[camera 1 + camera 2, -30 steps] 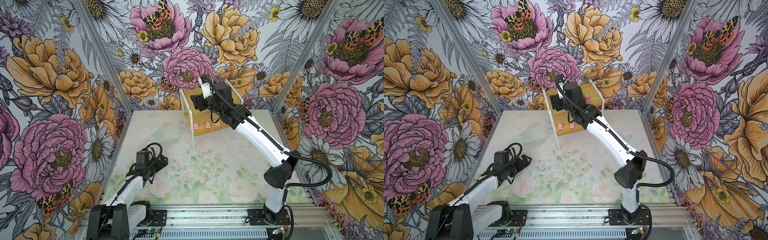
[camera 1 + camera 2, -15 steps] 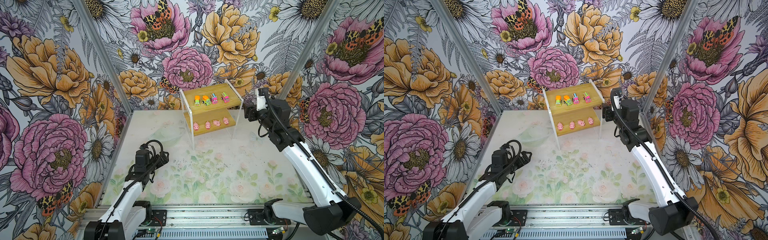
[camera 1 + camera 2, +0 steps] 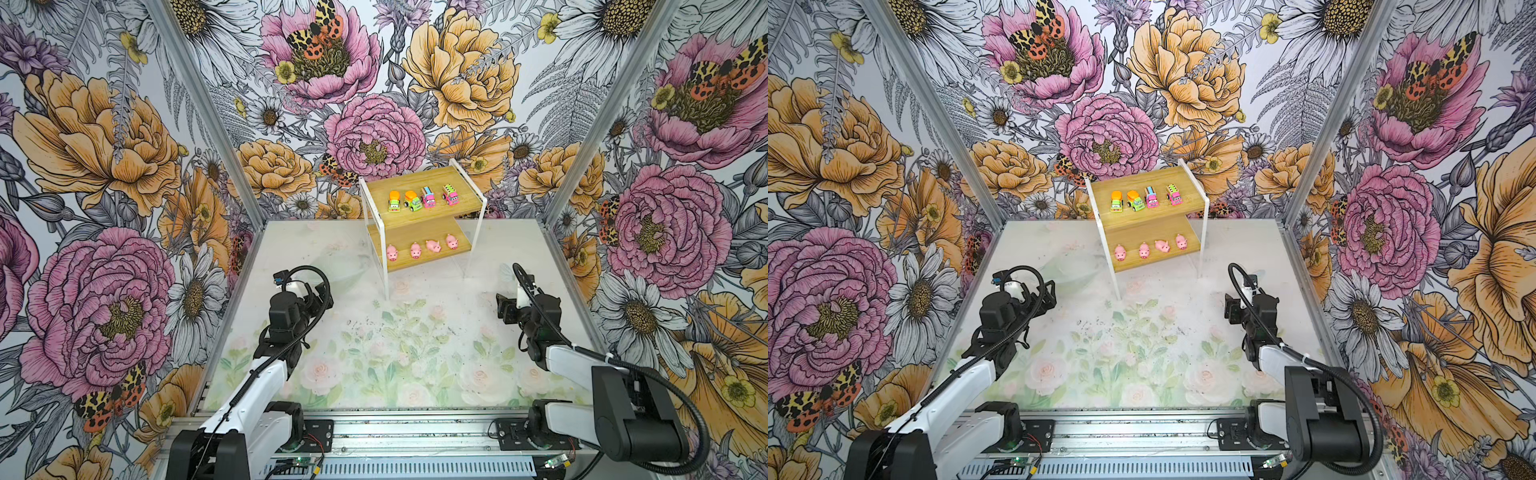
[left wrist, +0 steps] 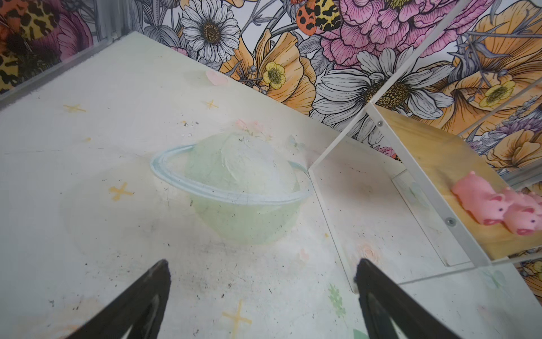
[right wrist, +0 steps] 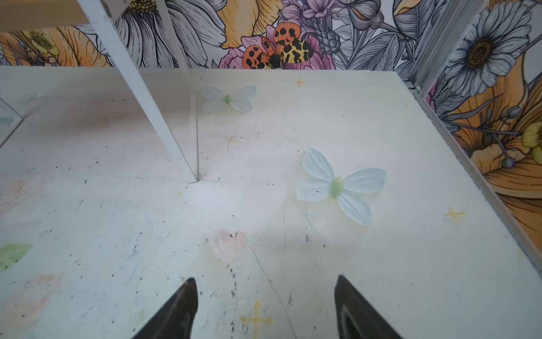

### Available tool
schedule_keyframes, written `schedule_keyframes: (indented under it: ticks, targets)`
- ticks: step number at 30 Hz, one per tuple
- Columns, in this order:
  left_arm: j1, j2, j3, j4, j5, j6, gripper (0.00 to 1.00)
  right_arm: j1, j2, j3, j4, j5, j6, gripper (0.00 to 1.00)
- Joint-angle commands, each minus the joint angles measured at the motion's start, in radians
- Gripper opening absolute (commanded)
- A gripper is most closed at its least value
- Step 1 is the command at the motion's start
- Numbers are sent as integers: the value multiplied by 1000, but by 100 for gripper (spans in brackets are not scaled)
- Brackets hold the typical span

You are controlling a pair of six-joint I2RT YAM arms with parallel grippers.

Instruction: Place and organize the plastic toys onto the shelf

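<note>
Right gripper (image 5: pixel 265 281) gapes empty above the table (image 5: pixel 381 264) — arm folded low. Left gripper (image 4: pixel 262 264) likewise spread, holding nothing. Ahead, between them, the shelf (image 3: pixel 467 195) carries the plastic toys (image 3: pixel 395 200): trucks (image 3: pixel 428 197) above, pigs (image 3: pixel 415 250) below.

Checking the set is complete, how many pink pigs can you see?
4, in a row on the lower board of the shelf: left pig, second pig, third pig, right pig. None looks hidden.
</note>
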Motion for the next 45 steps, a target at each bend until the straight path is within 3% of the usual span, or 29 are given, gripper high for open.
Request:
schedule_keyframes:
  ticks: [1, 3, 7, 12, 17, 21, 23, 25, 29, 32, 45]
  targets:
    - [2, 44, 31, 108, -67, 107, 99, -10, 131, 8, 356, -12, 11, 74]
    - [12, 67, 53, 104, -50, 136, 99, -6, 203, 26, 403, -8, 6, 73]
    - [6, 65, 54, 116, -91, 226, 99, -4, 184, 84, 247, 41, 26, 74]
    - [10, 119, -28, 325, -147, 337, 99, -1, 191, 111, 213, 33, 17, 74]
    - [20, 338, -66, 618, -138, 406, 99, 0, 192, 114, 211, 36, 15, 76]
    - [28, 501, -20, 697, -88, 434, 99, 2, 192, 115, 204, 39, 15, 78]
    - [76, 565, -21, 770, -25, 395, 99, 3, 192, 115, 206, 40, 14, 79]
    - [95, 532, 9, 646, -11, 379, 99, 3, 192, 115, 204, 41, 15, 81]
    - [106, 548, 0, 694, -33, 352, 99, 3, 192, 117, 203, 42, 15, 85]
    - [109, 550, -4, 705, -32, 348, 99, 3, 192, 115, 203, 42, 15, 99]
    - [114, 550, -14, 724, -29, 343, 99, 4, 191, 113, 209, 46, 14, 99]
